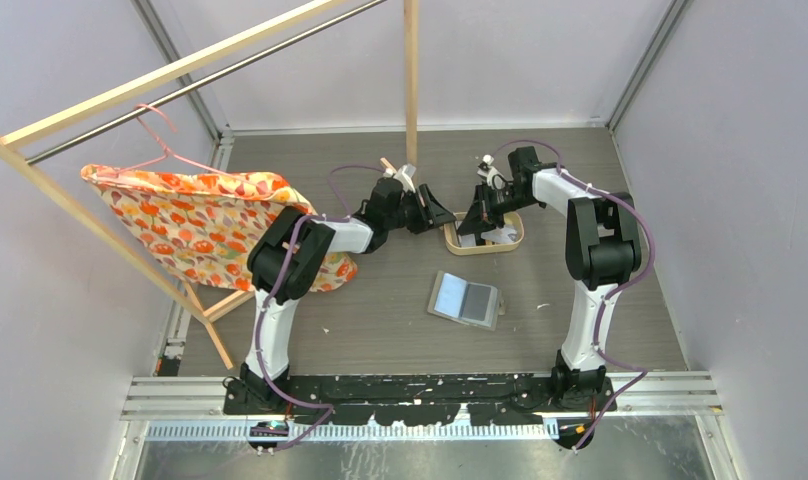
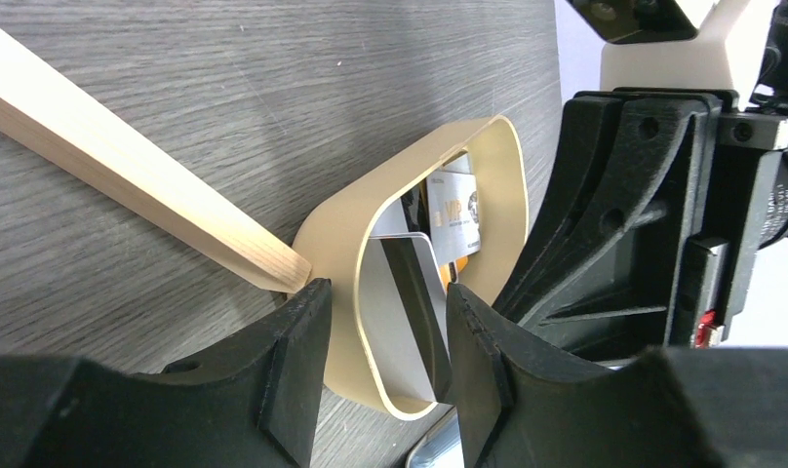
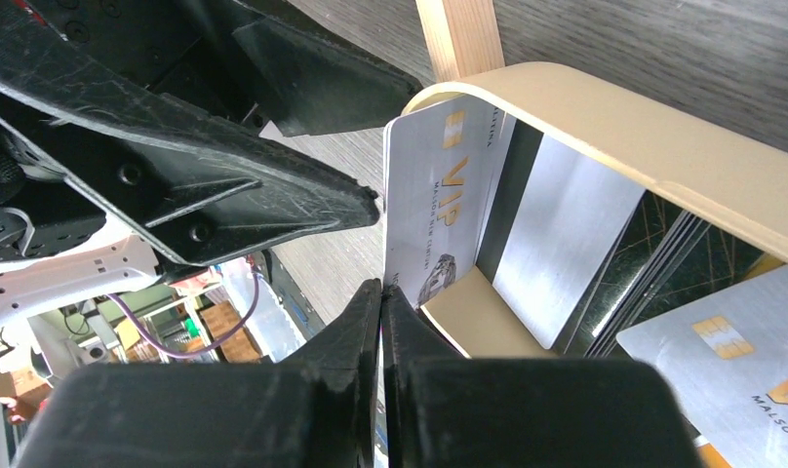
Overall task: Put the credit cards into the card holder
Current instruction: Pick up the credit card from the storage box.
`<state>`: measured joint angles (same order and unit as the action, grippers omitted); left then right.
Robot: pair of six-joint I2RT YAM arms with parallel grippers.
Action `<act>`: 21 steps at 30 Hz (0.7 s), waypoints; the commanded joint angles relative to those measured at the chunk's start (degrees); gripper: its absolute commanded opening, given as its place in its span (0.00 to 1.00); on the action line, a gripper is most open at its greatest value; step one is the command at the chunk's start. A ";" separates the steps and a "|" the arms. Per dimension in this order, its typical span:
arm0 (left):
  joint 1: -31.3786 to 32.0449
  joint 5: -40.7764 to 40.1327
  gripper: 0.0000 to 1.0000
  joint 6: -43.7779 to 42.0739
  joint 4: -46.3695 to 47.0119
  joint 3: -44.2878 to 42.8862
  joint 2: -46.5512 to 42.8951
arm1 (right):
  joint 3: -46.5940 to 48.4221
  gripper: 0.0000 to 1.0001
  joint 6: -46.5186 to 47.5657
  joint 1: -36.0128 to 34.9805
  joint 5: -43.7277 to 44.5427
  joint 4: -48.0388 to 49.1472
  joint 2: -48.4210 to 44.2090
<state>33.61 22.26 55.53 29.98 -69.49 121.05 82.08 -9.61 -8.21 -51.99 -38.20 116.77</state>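
R gripper (image 3: 380, 289) clamped on a white card (image 3: 434, 205) at the tray (image 3: 605, 117).
Card stands upright vs tray wall just ahead of the fingertips; more cards (image 3: 731, 375) beyond it, some leaning, one flat. L gripper (image 2: 385, 291) opposite, half open, straddling tray rim. Wallet (image 1: 466, 299) lies open on table (image 1: 380, 320), well back toward arm bases.

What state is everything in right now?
card holder: open, lying flat
VIP card: upright in tray, edge pinched
other cards: in tray, some leaning, one flat
tray: right way up, holding cards
left gripper: open, straddling tray wall
right gripper: shut on VIP card
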 commanded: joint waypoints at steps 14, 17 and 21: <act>-0.40 1.31 0.47 0.11 0.08 -1.61 1.12 | 1.54 0.01 -0.32 -0.30 0.49 0.45 0.03; -0.38 1.04 0.46 -0.06 -0.67 -1.69 1.11 | 1.59 0.01 -0.06 -0.19 1.11 0.25 -0.16; -0.39 0.85 0.46 -0.11 -1.10 -1.70 1.11 | 1.54 0.01 0.14 0.15 1.61 0.23 -0.28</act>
<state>33.45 22.57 55.55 28.64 -69.52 121.67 82.08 -9.61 -8.21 -51.03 -38.22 116.79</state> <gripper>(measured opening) 0.459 0.024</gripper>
